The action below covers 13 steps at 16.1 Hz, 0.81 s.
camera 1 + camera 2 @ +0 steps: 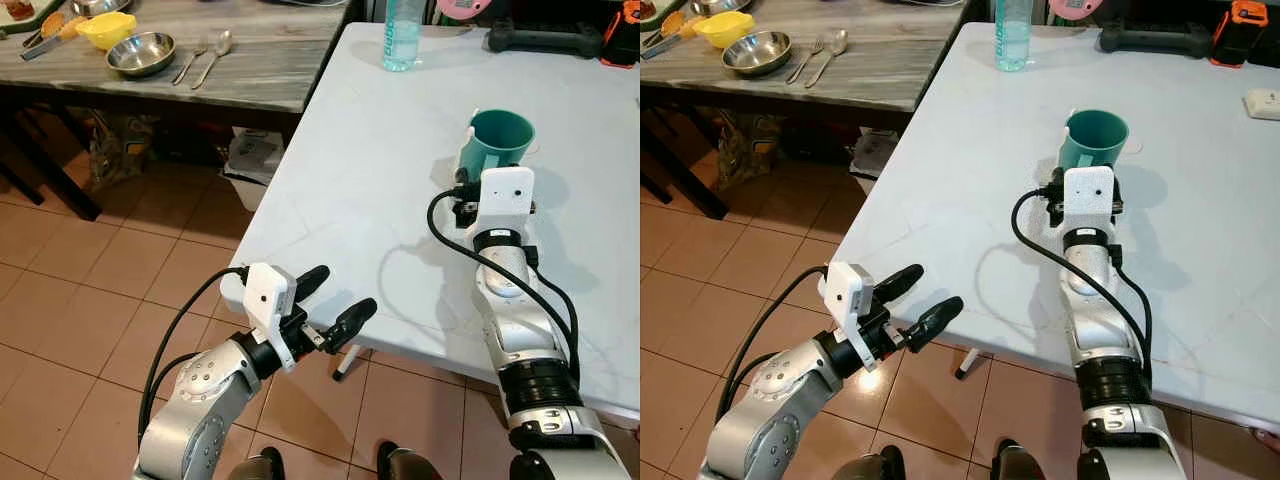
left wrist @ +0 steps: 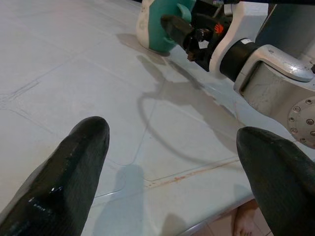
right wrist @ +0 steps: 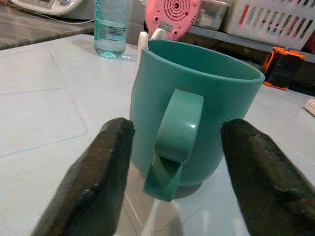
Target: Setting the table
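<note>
Right of centre in the head view, the right pincer is spread around the handle side of the teal plastic mug standing upright on the white tabletop, probably to position it, while the left pincer, also spread, waits at the near edge.

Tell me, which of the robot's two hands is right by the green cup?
The right gripper. Its open fingers sit on either side of the teal mug, facing the handle. The left gripper hangs open off the white table's near corner.
</note>
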### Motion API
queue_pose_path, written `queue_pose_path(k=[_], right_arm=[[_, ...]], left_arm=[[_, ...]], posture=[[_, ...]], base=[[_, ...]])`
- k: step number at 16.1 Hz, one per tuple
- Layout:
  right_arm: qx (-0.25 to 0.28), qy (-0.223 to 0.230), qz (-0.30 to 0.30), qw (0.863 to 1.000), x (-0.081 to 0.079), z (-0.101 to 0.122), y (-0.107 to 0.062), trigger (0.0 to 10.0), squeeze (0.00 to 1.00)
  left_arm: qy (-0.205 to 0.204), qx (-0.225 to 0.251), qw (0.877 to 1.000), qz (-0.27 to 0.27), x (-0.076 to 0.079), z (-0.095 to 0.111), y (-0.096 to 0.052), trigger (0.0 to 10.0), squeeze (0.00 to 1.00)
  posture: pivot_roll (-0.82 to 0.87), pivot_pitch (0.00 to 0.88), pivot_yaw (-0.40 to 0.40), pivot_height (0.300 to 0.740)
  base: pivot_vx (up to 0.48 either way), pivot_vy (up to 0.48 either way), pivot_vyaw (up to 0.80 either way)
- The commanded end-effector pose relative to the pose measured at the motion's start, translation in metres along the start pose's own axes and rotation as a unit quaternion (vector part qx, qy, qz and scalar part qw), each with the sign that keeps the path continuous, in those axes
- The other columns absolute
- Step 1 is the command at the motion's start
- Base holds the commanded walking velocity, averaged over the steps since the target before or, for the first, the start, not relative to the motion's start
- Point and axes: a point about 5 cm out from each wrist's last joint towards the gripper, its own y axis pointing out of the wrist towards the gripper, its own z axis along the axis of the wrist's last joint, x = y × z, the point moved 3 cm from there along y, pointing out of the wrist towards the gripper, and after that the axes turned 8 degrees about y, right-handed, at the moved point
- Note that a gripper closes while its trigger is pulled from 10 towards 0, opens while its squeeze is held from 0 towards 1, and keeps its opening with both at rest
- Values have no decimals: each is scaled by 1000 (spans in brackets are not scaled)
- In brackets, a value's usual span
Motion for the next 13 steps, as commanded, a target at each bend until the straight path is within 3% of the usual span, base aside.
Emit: queue_pose_path(k=[1, 13], right_arm=[[7, 0, 3, 1000, -1, 3, 3, 0, 0], [6, 11, 2, 1000, -4, 2, 5, 0, 0]], left_arm=[[1, -6, 1000, 1, 0, -3, 0, 10000, 0], [9, -9, 1000, 7, -5, -5, -1, 10000, 0]], posture=[[23, 215, 75, 740], [32, 200, 72, 740]], base=[[0, 0, 0], [0, 0, 0]])
